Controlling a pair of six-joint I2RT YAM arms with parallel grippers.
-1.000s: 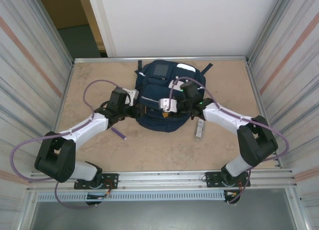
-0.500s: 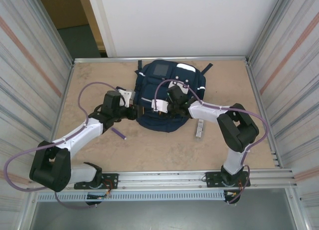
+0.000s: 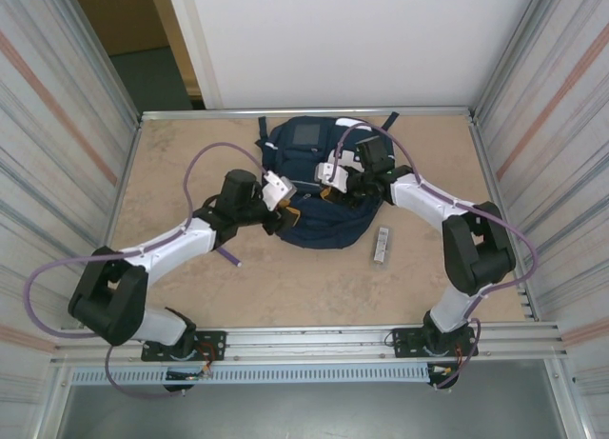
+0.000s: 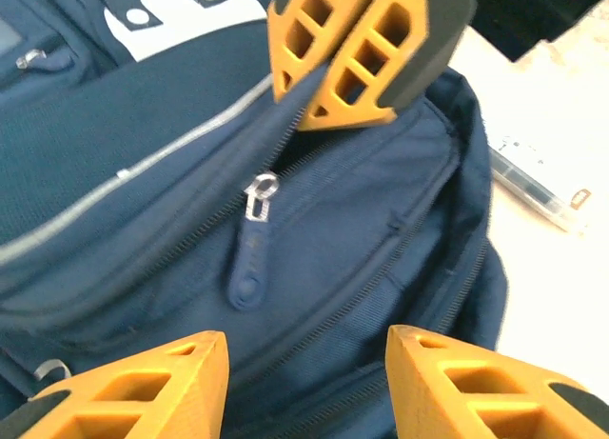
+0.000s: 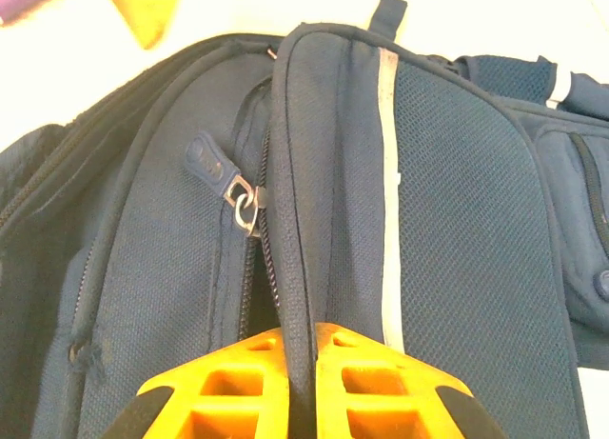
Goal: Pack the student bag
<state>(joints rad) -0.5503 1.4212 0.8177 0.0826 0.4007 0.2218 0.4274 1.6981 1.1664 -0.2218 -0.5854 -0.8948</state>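
The student bag (image 3: pixel 306 139), navy-blue with a pale stripe, lies at the back middle of the table. My right gripper (image 5: pixel 302 329) is shut on a fold of the student bag's fabric (image 5: pixel 457 191) beside the partly open zip, next to a zipper pull (image 5: pixel 214 168). In the left wrist view the right gripper's fingers (image 4: pixel 352 68) pinch that same edge. My left gripper (image 4: pixel 304 339) hangs open just above the bag's front panel, with a zipper pull (image 4: pixel 249 258) ahead of it and nothing between its fingers. From above, the left gripper (image 3: pixel 288 213) and right gripper (image 3: pixel 324 189) face each other over the bag.
A small clear and grey case (image 3: pixel 382 246) lies on the table right of the bag, also seen as the case (image 4: pixel 538 177) in the left wrist view. A purple pen (image 3: pixel 225 255) lies under the left forearm. Metal walls close in the table's sides.
The right gripper has closed on the bag's fabric edge and pulled back toward the right. The left gripper has moved right over the bag's front. The bag has shifted and bunched.
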